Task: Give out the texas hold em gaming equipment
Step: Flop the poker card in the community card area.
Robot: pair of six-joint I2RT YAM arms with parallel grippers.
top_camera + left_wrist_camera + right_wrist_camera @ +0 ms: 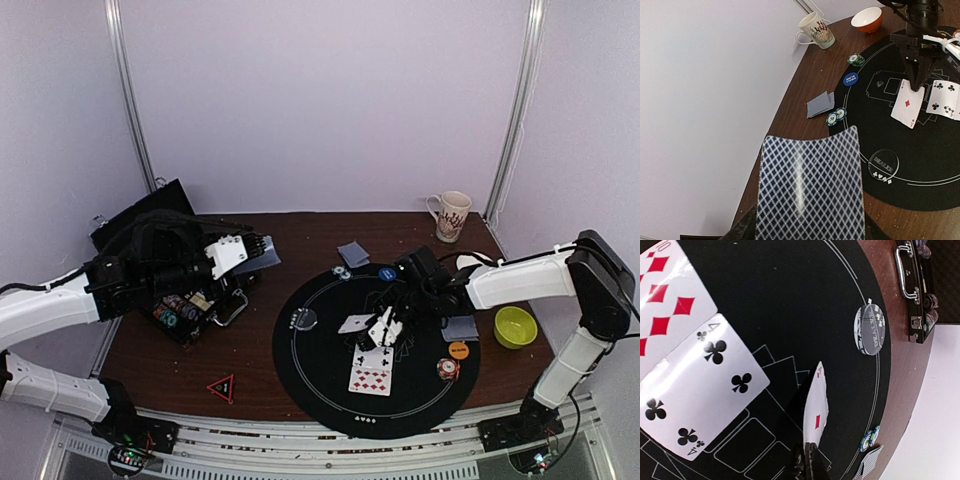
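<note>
- Left gripper [252,250]: raised over the table's 9 o'clock side, above an open case [185,310]. It grips 1 blue-backed card [810,190], which is bowed across its width, has its back to the wrist camera and is clear of the table.
- Right gripper [384,328]: over the centre of the black mat [320,390]. Its fingers are pressed together on 1 ace of diamonds [816,410], pinched at one short end and hanging tilted. Whether the card's lower end touches the mat cannot be told.
- 4 of clubs [705,390]: face up on the mat, just beside the ace at its 6 o'clock.
- 10 of diamonds [370,381]: face up, touching the 4 of clubs on the 6 o'clock side.
- Clear dealer button [303,319]: flat on the mat at 9 o'clock.
- Blue button [387,273]: at the mat's 12 o'clock rim.
- Orange button [458,350]: at the mat's 3 o'clock rim.
- Chip pair [341,271]: at the mat's 11 o'clock rim.
- Chip stack [447,368]: at 4 o'clock, near the orange button.
- Face-down card stack [352,253]: on bare wood just beyond the chip pair.
- Mug [452,215]: upright at the table's 1 o'clock corner.
- Green bowl [514,326]: off the mat at 3 o'clock.
</note>
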